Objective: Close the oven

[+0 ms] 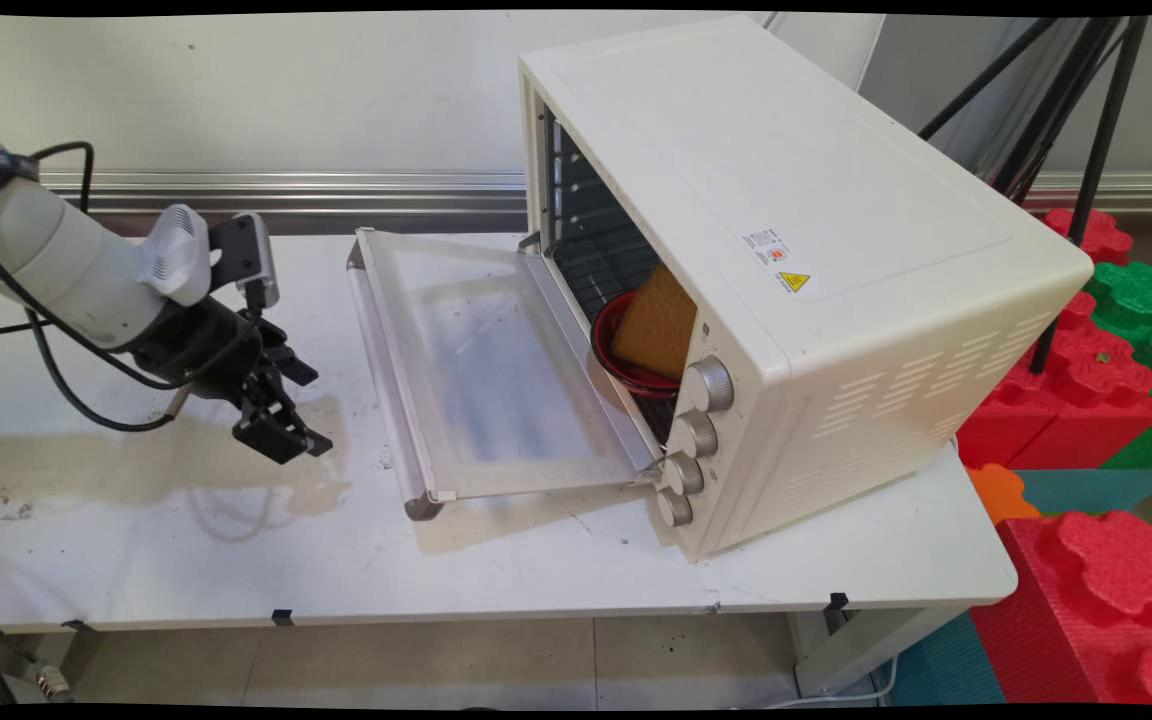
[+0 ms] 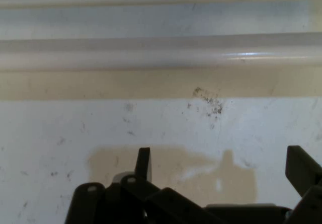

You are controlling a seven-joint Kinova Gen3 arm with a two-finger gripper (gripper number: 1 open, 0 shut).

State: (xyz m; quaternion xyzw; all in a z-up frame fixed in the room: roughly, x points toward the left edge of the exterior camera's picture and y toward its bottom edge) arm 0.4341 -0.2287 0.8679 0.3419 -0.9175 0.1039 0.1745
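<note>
We see our tool at the left of the frame, fingers spread and empty, hovering over the stained white surface just beside the oven's lowered glass door. The cream metal oven fills the centre-right. Inside, a red bowl holds a tan sponge. A yellow warning sticker sits on top; its writing is unreadable.

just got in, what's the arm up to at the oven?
The black two-finger end effector hangs open and empty just above the white table, left of the cream toaster oven. The oven's glass door lies folded down, its handle nearest the end effector. Inside, on the wire rack, a red bowl holds a tan sponge-like slab.
</note>
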